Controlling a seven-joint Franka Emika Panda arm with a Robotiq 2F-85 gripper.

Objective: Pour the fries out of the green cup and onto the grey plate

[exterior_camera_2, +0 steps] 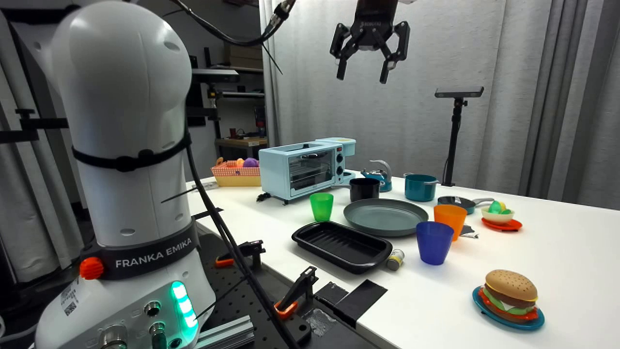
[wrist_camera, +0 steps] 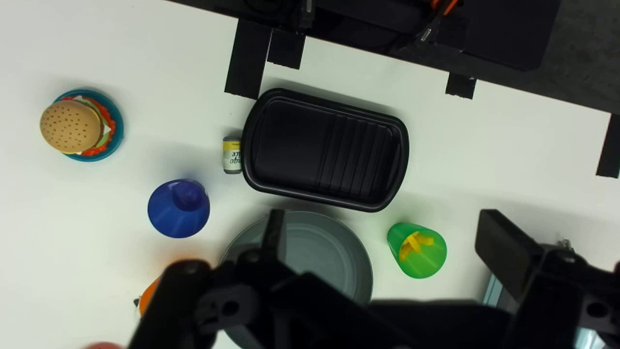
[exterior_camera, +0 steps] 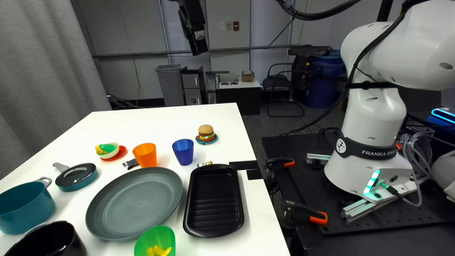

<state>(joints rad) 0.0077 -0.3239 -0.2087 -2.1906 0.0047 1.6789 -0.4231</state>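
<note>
The wide-spread, empty pincer (exterior_camera_2: pixel 363 74) hangs high, seemingly at the reaching step, and should next descend to grip the green cup (wrist_camera: pixel 424 264), fries (wrist_camera: pixel 414 242) inside, just right of the grey plate (wrist_camera: pixel 322 245) in the wrist view.

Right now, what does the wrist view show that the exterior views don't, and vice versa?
Wrist view only: partly legible lettering on the small can, and the inside bottom of the blue cup.
Exterior views only: the teal pot, the small teal pan and the white robot base, all in both exterior views.
Shared: the green cup, grey plate, black tray and open gripper; the fries show in an exterior view and the wrist view.
</note>
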